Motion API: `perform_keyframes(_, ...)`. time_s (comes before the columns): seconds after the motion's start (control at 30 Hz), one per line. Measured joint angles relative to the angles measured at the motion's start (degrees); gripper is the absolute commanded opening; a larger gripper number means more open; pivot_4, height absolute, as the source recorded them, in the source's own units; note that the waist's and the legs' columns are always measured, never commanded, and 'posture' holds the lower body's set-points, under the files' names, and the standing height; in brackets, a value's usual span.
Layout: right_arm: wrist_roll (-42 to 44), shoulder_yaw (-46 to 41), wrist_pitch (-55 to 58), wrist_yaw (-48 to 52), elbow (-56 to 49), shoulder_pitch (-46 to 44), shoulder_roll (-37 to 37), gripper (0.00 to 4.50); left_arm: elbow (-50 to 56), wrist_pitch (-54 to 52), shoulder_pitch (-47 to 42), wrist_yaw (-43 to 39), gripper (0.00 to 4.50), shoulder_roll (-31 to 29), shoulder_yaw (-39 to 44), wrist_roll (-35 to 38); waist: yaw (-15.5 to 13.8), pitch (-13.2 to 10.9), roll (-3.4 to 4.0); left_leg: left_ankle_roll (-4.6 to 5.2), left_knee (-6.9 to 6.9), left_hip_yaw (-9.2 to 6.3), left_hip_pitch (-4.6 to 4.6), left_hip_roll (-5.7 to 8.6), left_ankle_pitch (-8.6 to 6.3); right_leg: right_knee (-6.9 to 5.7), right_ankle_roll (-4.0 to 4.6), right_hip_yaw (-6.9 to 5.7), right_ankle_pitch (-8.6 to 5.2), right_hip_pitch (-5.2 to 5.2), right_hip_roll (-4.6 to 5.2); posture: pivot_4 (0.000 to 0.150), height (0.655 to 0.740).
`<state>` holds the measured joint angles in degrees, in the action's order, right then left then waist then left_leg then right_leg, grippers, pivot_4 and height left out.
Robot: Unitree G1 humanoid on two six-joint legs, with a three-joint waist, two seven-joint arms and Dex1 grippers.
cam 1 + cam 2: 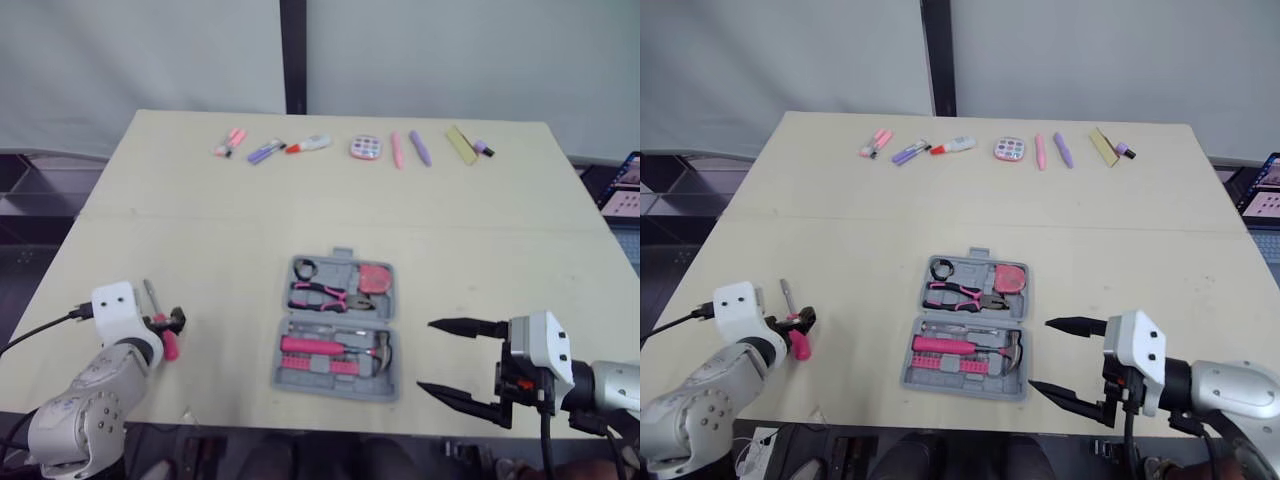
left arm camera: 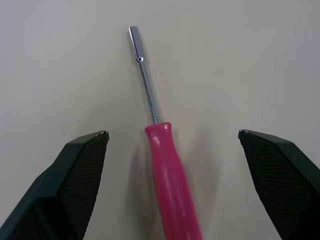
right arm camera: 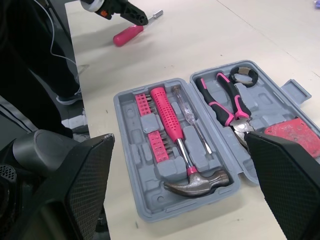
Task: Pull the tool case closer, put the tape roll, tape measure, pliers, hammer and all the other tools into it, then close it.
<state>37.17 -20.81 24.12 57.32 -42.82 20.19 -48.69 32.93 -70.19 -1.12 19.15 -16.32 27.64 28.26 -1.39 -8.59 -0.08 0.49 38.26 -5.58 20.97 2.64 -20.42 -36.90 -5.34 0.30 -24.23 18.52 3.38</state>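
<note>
The left gripper is wide open, with a finger on each side of the pink screwdriver. The screwdriver lies on the table, left of the open case. The right gripper is wide open too, just right of the case. The hammer and pliers lie inside the case.

We find the tool case lying open on the table, in the middle near the front edge. In its rear half the tape roll sits at the left, the pliers just before it and the tape measure at the right. The hammer lies across the front half, head to the right. Left of the case, well apart from it, the screwdriver lies on the table between the spread fingers of the left gripper. The right gripper is to the right of the case. A row of small items runs along the far edge.
</note>
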Motion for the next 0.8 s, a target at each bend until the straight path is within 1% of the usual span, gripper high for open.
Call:
perform_keyframes(0.4,-0.04,-0.05,0.03,-0.86,-0.04,0.50,-0.06,4.41,-6.08,0.38,-2.92,-2.60,4.50,1.79,-0.80,-6.11,-0.09,0.03,-0.05,0.00,0.02,-0.02,0.00,0.03,0.00,-0.02,0.00,-0.01,0.00,0.01,0.02,0.150,0.7336)
perform_keyframes(0.8,-0.41,-0.05,-0.15,-1.20,-0.05,1.21,-0.05,4.41,-10.58,2.51,-4.88,-5.51,4.50,2.34,-1.11,-9.61,-0.07,0.04,-0.06,0.00,0.03,-0.03,-0.02,0.04,0.00,-0.09,0.00,-0.02,0.00,0.02,0.03,0.150,0.7336)
